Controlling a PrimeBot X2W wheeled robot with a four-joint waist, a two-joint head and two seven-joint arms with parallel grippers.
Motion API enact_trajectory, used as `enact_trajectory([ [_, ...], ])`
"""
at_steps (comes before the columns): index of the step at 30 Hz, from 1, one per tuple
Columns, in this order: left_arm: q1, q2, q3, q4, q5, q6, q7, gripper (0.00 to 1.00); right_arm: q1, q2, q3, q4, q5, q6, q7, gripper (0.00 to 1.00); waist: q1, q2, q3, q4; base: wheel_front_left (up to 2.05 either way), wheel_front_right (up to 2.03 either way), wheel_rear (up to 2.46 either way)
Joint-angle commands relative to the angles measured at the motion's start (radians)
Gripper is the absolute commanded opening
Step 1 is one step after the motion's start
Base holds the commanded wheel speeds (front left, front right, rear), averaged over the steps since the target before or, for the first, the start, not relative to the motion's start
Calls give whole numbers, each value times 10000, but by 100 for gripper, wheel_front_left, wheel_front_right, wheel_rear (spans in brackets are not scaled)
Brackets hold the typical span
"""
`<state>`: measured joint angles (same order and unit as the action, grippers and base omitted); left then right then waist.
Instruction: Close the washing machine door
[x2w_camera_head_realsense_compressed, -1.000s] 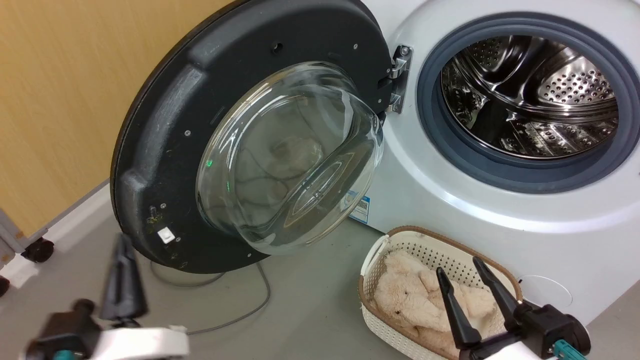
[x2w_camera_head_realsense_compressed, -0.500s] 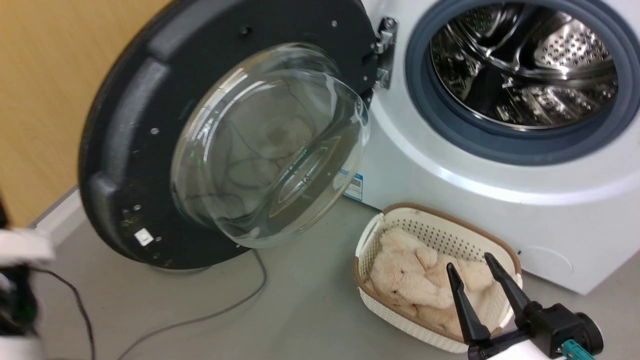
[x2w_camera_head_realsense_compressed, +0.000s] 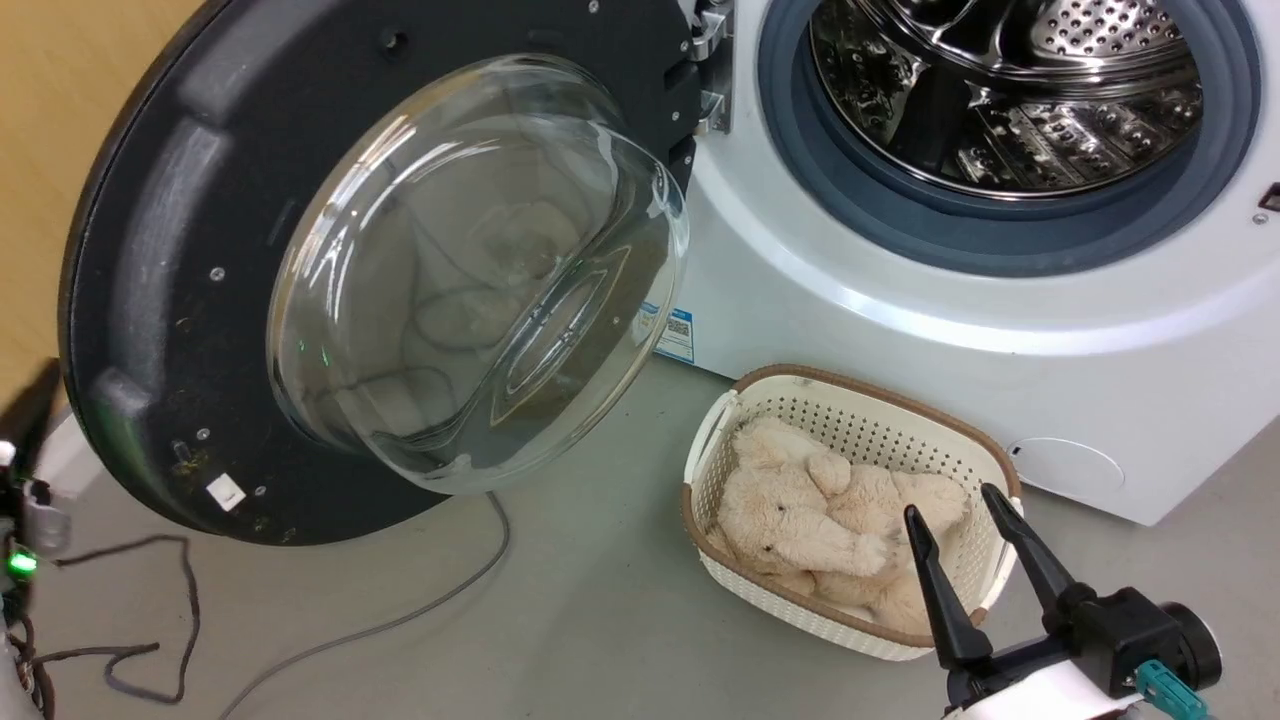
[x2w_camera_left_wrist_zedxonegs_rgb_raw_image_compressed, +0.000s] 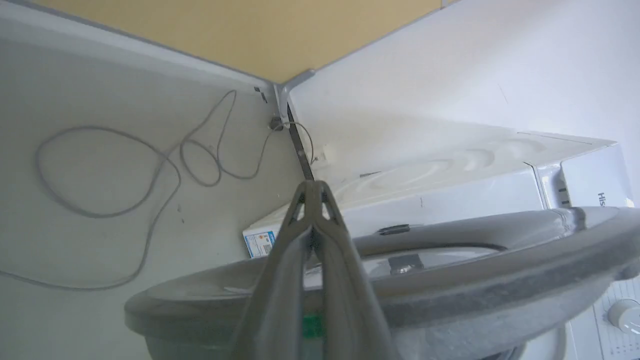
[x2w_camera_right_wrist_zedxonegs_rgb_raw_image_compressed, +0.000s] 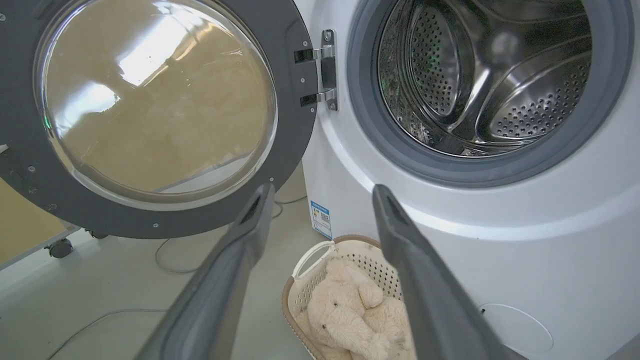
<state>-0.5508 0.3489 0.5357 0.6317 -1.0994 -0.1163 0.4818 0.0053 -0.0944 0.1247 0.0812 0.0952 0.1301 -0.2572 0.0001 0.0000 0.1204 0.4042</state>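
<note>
Head view first: the washing machine door (x2w_camera_head_realsense_compressed: 170, 300) is swung wide open, hanging off its hinge on the left of the washing machine (x2w_camera_head_realsense_compressed: 900, 330), glass bowl bulging out toward the camera. The steel drum (x2w_camera_head_realsense_compressed: 1000, 100) is fully uncovered. A cream basket (x2w_camera_head_realsense_compressed: 860, 400) sits on the floor just in front of the machine with a plush toy (x2w_camera_head_realsense_compressed: 790, 510) curled up in it. The right gripper (x2w_camera_head_realsense_compressed: 950, 502) is down at the lower right, in front of the basket's near end, jaws spread wide with nothing between them. A grey cable (x2w_camera_head_realsense_compressed: 400, 620) snakes over the floor under the door.

Left wrist view: the left gripper (x2w_camera_left_wrist_zedxonegs_rgb_raw_image_compressed: 312, 187) has its two fingers pressed together tip to tip, nothing pinched. The door's rim runs across the bottom, right by the fingers, but I honestly can't tell whether they touch it. Past that is the machine's white side, plus more cable loops on the floor.

Right wrist view: both fingers are well apart and empty. The door is open at the left, the hinge is in the middle and the drum is at the right. Basket and plush are low between the fingers.
</note>
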Motion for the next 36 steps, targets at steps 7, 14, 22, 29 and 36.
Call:
enact_trajectory([
  [7, 530, -201, -178, -577, -1408, -105, 2635, 0, 20, 33, -114, 137, 39, 6, -46, 100, -1, 0, -211, -26, 0, 0, 0],
  [14, 1566, -724, -415, -1862, -2552, 77, 4929, 0, -2, 163, -253, 228, 53, 6, -46, 100, -1, 0, -413, -216, 0, 0, 0],
  [22, 3317, -2270, -1224, -4501, -3312, 604, 6454, 0, 132, 296, -406, 243, 65, 6, -46, 100, -1, 0, -668, -707, 0, 0, 0],
  [29, 4284, -2879, -2132, -5984, -3651, 1160, 6571, 0, 139, 338, -517, 222, 12, 6, -46, 100, -1, 0, -733, -1371, 0, 0, 0],
  [36, 4961, -2980, -3458, -6734, -4515, 1270, 5723, 0, 72, 362, -523, 151, -27, 6, -46, 100, -1, 0, -652, -2522, 0, 0, 0],
])
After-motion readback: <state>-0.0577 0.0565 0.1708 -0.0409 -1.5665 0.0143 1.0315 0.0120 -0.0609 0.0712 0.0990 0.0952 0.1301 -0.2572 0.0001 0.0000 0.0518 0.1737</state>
